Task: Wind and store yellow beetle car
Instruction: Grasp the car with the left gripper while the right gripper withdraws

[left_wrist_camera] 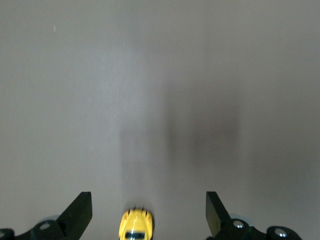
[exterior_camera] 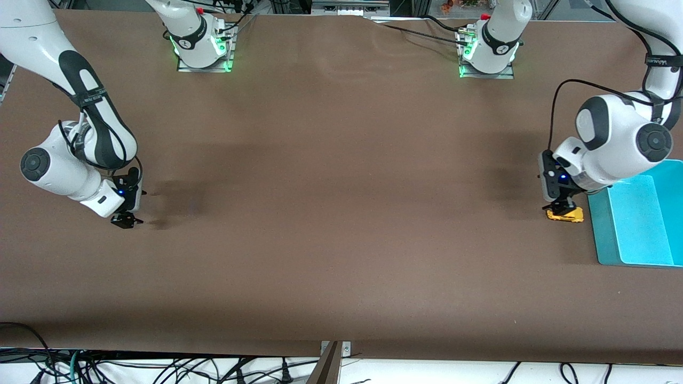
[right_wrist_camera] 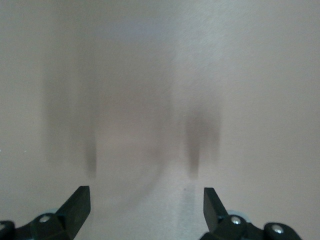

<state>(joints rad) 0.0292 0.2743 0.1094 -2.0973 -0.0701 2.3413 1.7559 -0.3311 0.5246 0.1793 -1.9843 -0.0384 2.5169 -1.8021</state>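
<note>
The yellow beetle car (exterior_camera: 565,215) sits on the brown table at the left arm's end, close beside a turquoise bin. My left gripper (exterior_camera: 560,204) hangs well above it, jaws wide open. In the left wrist view the car (left_wrist_camera: 135,226) lies between the two dark fingertips (left_wrist_camera: 77,213), touching neither. My right gripper (exterior_camera: 125,220) waits low over the bare table at the right arm's end, open with nothing between its fingers (right_wrist_camera: 76,206).
The turquoise bin (exterior_camera: 602,229) stands at the left arm's end of the table, right next to the car. The brown table top (exterior_camera: 341,213) stretches wide between the two grippers. Cables hang below the table's front edge.
</note>
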